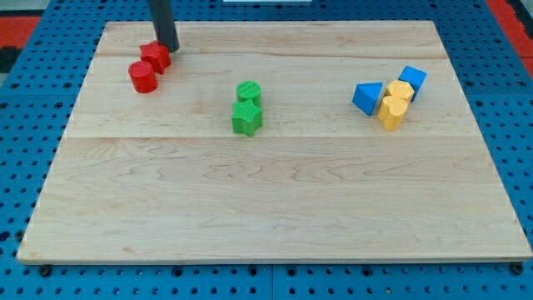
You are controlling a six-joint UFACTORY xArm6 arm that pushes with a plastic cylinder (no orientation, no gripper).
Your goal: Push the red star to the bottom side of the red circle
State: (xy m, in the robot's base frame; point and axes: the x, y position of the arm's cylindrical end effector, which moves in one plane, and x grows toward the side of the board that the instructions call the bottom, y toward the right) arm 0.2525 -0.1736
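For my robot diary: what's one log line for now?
my tip: touching red star, upper right | red circle: below-left of star, touching | star below circle: not yet

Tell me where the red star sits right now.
The red star is near the board's top-left corner in the camera view, touching the red circle at its lower left, with my tip against its right side.

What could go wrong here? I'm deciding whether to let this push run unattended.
1. The red star touches the red circle, so pushing it may drag the circle along.
2. My tip sits at the star's upper right, near the board's top edge, leaving little room to reposition.
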